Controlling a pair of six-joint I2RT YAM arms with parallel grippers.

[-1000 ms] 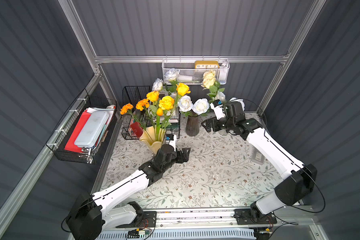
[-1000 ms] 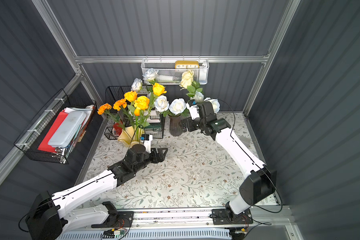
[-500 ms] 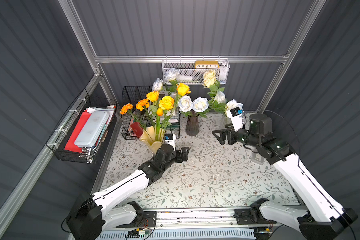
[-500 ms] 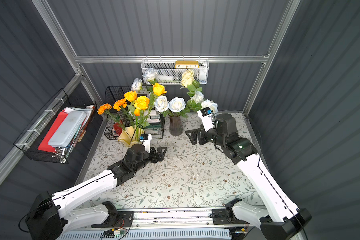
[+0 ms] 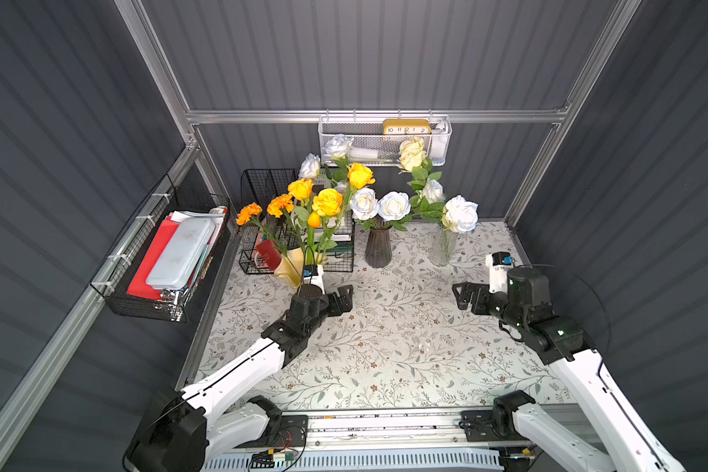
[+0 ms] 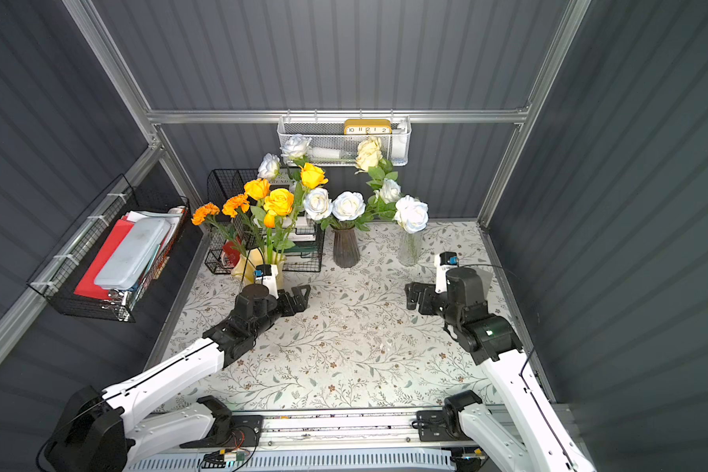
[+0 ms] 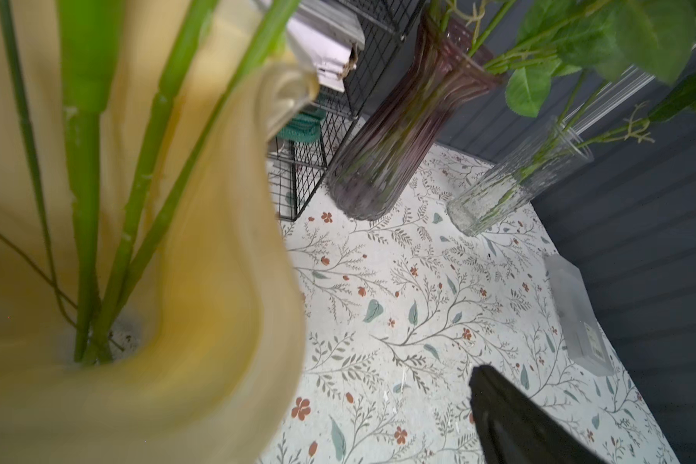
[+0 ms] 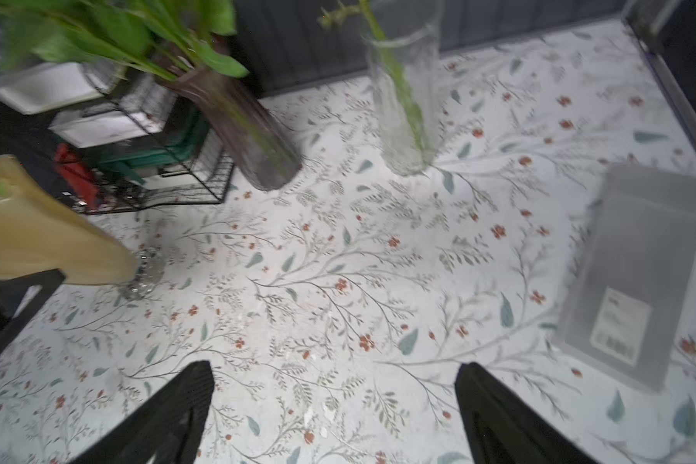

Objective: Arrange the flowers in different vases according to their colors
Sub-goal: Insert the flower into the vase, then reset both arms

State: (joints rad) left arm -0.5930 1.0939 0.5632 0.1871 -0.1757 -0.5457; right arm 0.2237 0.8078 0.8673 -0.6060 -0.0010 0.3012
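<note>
The left tool [image 5: 341,299] and right tool [image 5: 463,296] are held apart and empty over the surface [image 5: 385,347], seemingly because the flowers [image 5: 328,202] are seen sorted by colour in the far vases [image 5: 378,247].

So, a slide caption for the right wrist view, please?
Open right gripper above floral tablecloth, facing purple vase, clear vase, frosted box.

My right arm backs off.
My right gripper [image 5: 461,295] is no longer by the clear vase [image 5: 442,247]; it hangs well apart from it now.
</note>
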